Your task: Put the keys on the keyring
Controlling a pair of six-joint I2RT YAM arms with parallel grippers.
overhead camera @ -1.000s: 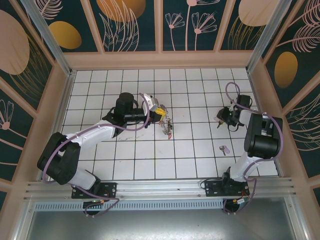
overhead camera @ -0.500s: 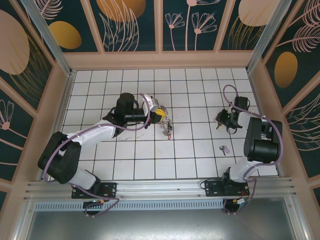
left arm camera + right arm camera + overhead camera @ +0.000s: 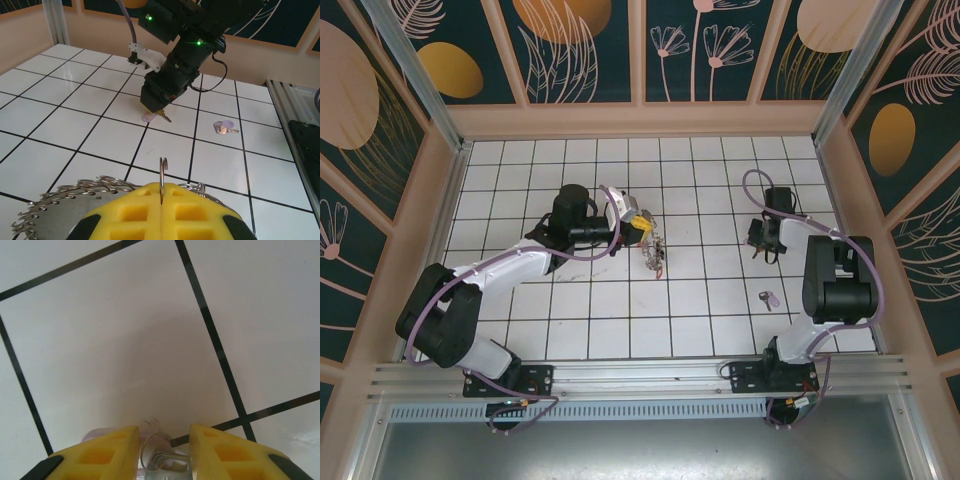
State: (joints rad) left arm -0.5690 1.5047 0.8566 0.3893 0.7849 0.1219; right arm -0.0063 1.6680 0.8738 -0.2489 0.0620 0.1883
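Partly done: two keys to go

The left gripper (image 3: 162,194) is clamped on the keyring (image 3: 163,172), with some keys (image 3: 657,258) apparently threaded. At its three o'clock, the right gripper (image 3: 164,434), fingers apart, straddles a purple key (image 3: 161,459). Another key (image 3: 769,298) lies loose at four o'clock.

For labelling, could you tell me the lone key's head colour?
Pale purple; key clearest in left wrist view.

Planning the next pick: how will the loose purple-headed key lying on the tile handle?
Purple-headed key lies flat on glossy tile, so a nudge probably slides it, no rolling. Thin and low: likely hard to pinch. Metal blade: probably stiff, light.
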